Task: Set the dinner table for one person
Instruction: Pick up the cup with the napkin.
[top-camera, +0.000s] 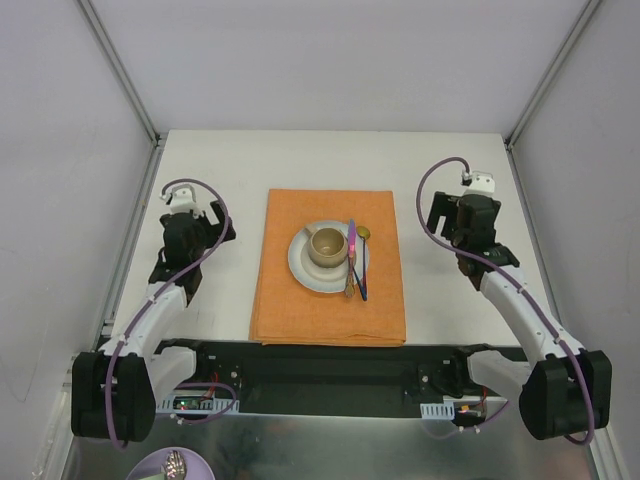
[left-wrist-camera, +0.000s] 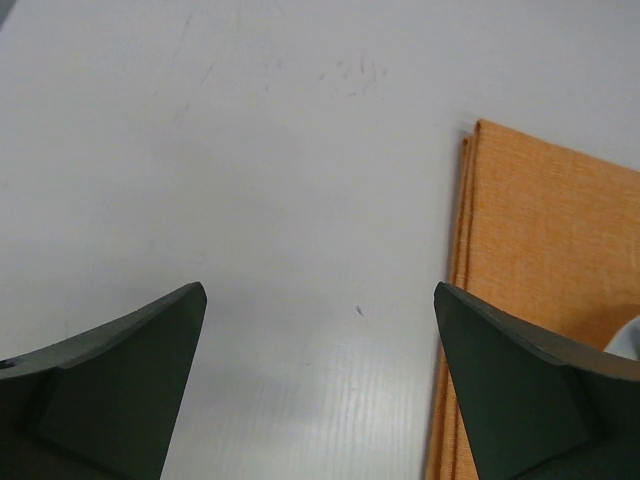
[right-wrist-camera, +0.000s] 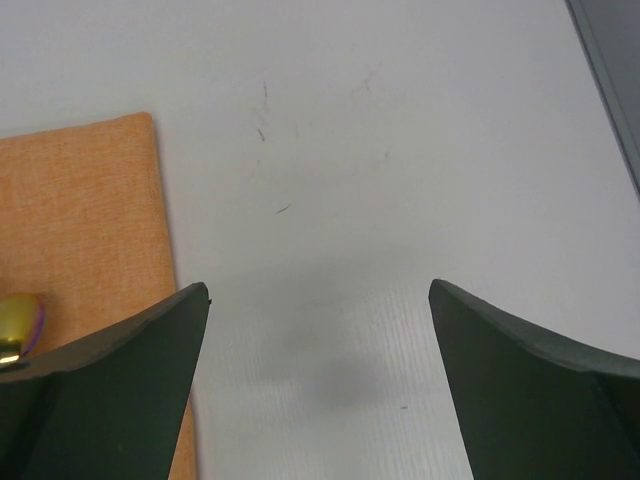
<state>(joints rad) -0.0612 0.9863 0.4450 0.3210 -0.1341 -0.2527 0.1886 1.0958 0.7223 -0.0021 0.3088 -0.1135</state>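
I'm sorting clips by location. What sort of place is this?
Probably a robotics lab test cell, not a home: a white table with metal-rail edges, plain grey walls around it, and a left arm and right arm bolted at its near edge.

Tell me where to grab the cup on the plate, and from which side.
Probably its left rim wall, from above, one finger inside the mouth and one outside. The cup stands upright, mouth open, on the plate; the cutlery lies close along its right, so the left side is freer. The open left gripper sits that side.
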